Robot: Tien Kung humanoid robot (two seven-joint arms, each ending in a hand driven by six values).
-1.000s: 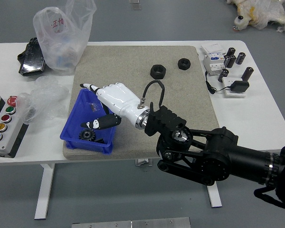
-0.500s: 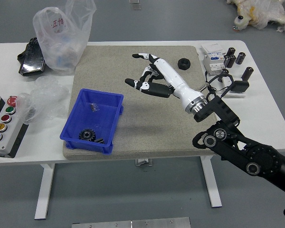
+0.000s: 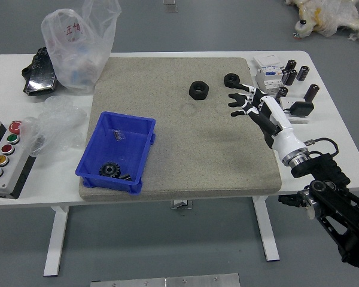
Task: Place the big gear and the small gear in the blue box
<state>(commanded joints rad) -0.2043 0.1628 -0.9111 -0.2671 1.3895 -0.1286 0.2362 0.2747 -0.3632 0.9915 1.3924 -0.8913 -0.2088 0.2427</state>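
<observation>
Toothed gear (image 3: 110,170): found inside the blue box (image 3: 128,149), well to the left of my right hand (image 3: 277,127) and closer to the table's near edge. My fingers are spread and grasp nothing; my other hand is out of view.

From the hand outward: one black nut (image 3: 231,80) lies just beyond my fingertips, a second nut (image 3: 198,90) farther left, both on the grey mat (image 3: 185,143). The box stands on the mat's left part, its long sides running away from the near edge with a slight lean right. The gear has its round face up, in the near end. A small dark piece (image 3: 126,177) lies beside it; I take it for the small gear, though its shape is unclear.

Judgement: placement appears complete; withdrawal to my right is the remaining move. Risk: a low sweep could knock the nearer nut.

Surroundings: white table (image 3: 332,146), button panel (image 3: 6,155) at far left, grey floor (image 3: 149,239).
</observation>
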